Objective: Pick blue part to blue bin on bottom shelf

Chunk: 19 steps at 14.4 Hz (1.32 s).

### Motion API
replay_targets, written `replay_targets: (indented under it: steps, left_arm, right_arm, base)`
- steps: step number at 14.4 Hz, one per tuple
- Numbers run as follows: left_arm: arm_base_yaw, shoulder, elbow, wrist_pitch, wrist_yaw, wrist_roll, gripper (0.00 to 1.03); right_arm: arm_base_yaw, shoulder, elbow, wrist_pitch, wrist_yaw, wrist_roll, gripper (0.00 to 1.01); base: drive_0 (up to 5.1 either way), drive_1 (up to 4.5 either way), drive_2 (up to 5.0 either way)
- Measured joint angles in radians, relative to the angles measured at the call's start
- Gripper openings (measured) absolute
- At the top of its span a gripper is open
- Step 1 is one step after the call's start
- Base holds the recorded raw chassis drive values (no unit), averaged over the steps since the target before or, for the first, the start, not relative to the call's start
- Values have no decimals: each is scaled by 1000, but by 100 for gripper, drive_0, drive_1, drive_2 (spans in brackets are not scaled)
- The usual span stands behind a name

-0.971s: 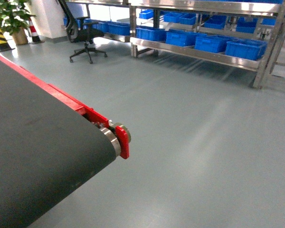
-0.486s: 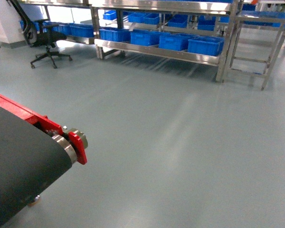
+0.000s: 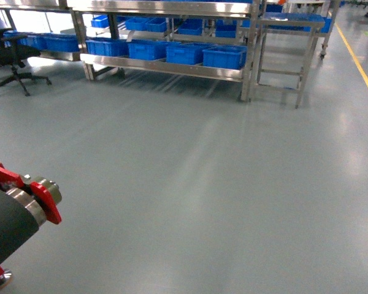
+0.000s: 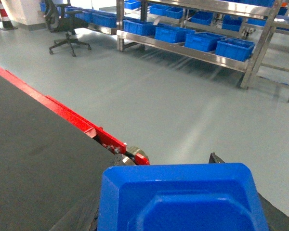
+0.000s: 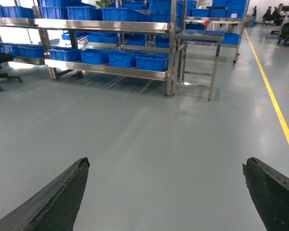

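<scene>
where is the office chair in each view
Head: the black office chair stands at the far left edge, left of the steel rack's bottom shelf.
Left wrist: top left, on the floor left of the rack.
Right wrist: only a sliver at the left edge.
Shared landmark: the row of blue bins on the bottom shelf, in all three views.

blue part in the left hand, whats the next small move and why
Probably keep driving toward the bottom shelf: the left hand holds the blue part, but the blue bins sit far across open floor, out of reach.
</scene>
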Motion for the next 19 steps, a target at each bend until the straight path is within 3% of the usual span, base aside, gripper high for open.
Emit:
replay_targets:
  steps: [15,19]
  left_arm:
    - [0,0,0,0,0,0,43]
    - [-1,2,0,-1,1,0,43]
  right_arm:
    - [0,0,0,0,0,0,98]
    - [0,0,0,2,0,0,98]
  base:
    - [-162,-162,-162]
    - [-8,95,-110]
